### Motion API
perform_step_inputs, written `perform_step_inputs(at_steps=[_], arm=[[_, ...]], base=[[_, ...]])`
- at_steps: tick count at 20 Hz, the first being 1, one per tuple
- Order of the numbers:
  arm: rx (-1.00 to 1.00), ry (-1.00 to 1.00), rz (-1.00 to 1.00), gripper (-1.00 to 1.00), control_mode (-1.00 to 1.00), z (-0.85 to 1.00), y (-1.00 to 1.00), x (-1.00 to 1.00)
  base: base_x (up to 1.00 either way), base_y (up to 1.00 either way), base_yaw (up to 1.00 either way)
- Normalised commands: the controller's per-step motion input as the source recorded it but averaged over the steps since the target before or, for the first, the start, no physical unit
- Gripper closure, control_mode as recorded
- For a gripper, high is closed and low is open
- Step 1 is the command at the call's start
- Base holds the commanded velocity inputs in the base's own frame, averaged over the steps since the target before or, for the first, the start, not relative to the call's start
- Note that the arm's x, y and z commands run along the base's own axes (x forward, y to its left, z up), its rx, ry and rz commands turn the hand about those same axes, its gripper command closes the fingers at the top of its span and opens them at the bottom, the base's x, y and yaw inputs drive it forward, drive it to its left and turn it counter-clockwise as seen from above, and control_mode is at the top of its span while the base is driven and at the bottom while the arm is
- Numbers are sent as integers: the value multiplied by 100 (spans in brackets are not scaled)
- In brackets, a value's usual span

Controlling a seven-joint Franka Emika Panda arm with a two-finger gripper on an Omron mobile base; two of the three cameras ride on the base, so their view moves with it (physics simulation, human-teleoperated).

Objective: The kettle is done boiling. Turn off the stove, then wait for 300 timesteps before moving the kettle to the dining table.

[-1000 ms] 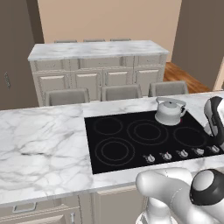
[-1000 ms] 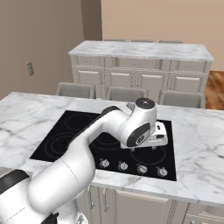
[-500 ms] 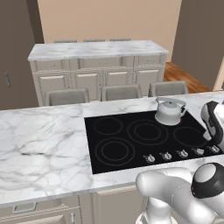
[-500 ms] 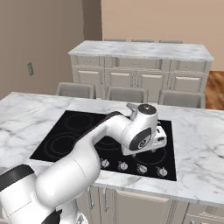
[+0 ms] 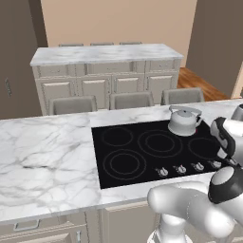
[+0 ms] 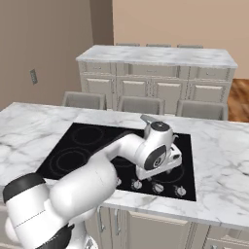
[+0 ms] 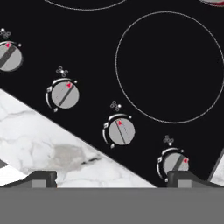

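The black glass stove (image 5: 142,152) is set into the marble island, with a row of silver knobs (image 5: 180,169) along its near edge. On its back right burner stands the white-grey kettle (image 5: 182,121). My gripper (image 6: 156,172) hangs low over the right part of the knob row, open and holding nothing. In the hand view the gripper (image 7: 111,179) is open, its dark fingertips (image 7: 41,178) wide apart, and several knobs (image 7: 120,131) run slantwise over the stove (image 7: 166,65). One knob (image 7: 175,162) lies close by the right fingertip. The dining table is out of view.
The marble island top (image 5: 42,156) stretches wide to the stove's left. Grey chair backs (image 5: 130,99) line its far side. Behind them stands a marble counter with panelled cabinet drawers (image 5: 104,71). A strip of marble (image 7: 52,148) borders the knob row.
My hand has sunk lower toward the knob row at the stove's right end. Kettle and knobs have stayed put, and the jaws have stayed open.
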Motion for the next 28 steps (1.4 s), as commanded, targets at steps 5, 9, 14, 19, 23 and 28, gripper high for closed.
perform_step_inputs(at_steps=[5,9,14,19,23,28], arm=[[-4,5,10,-100,-100,-35,0,10],[0,0,7,-100,-100,-10,0,1],[0,1,3,-100,-100,-14,0,18],[0,4,0,-100,-100,-19,0,28],[0,2,0,-100,-100,-20,0,14],[0,1,0,-100,-100,-24,-1,4]], base=[[0,0,0],[0,0,0],[0,0,0],[0,0,0],[0,0,0],[0,0,0]])
